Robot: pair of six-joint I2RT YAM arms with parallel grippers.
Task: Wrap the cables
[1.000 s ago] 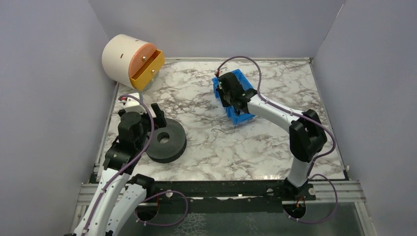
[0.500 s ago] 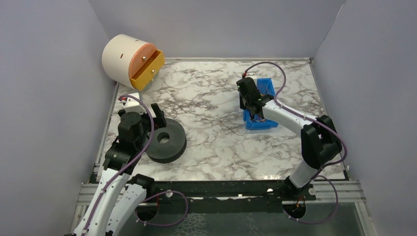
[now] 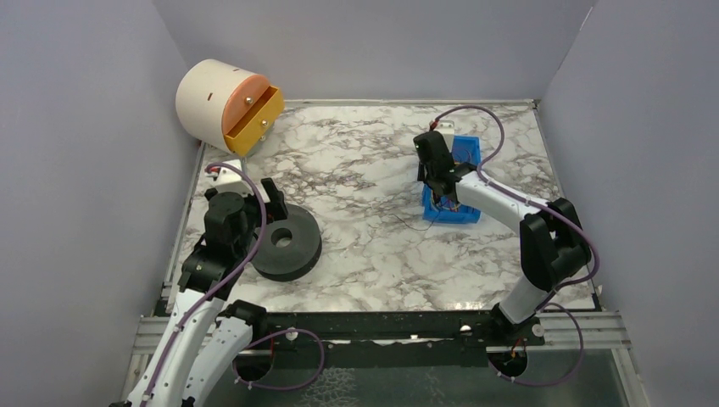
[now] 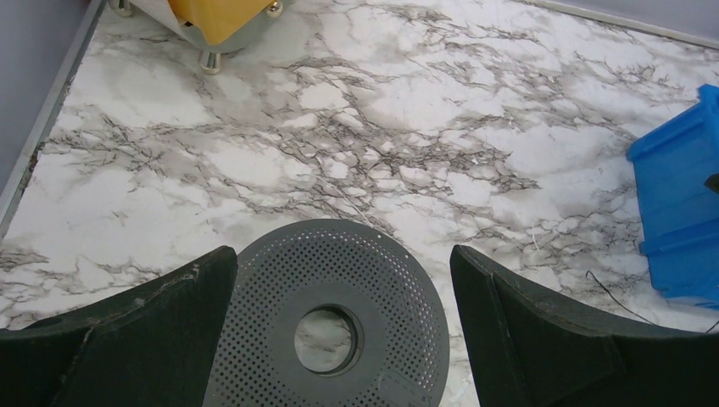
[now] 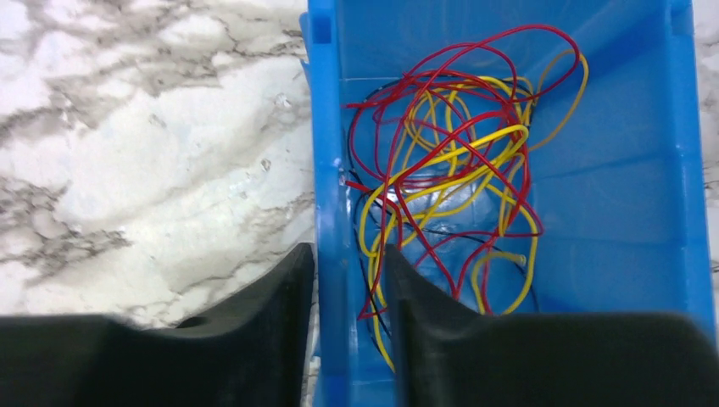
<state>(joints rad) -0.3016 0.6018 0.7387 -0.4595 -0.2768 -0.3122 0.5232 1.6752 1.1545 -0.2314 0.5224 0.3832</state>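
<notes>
A blue bin (image 3: 469,151) stands at the back right of the marble table. It holds a tangle of red and yellow cables (image 5: 458,170) with a thin black one among them. My right gripper (image 5: 349,254) is partly open and opening around the bin's left wall (image 5: 326,195), one finger outside and one inside; it also shows in the top view (image 3: 438,192). A black perforated spool (image 4: 373,280) with a centre hole lies flat at the near left (image 3: 287,242). My left gripper (image 4: 343,254) is open and empty above it, fingers either side.
A cream drum with an orange front and drawer (image 3: 225,106) lies at the back left corner. A thin loose black wire (image 3: 411,222) lies on the table left of the bin. Grey walls enclose the table on three sides.
My right gripper has dragged the blue bin to the right and turned it from slanted to nearly square with the table. The left arm and spool have not moved.
</notes>
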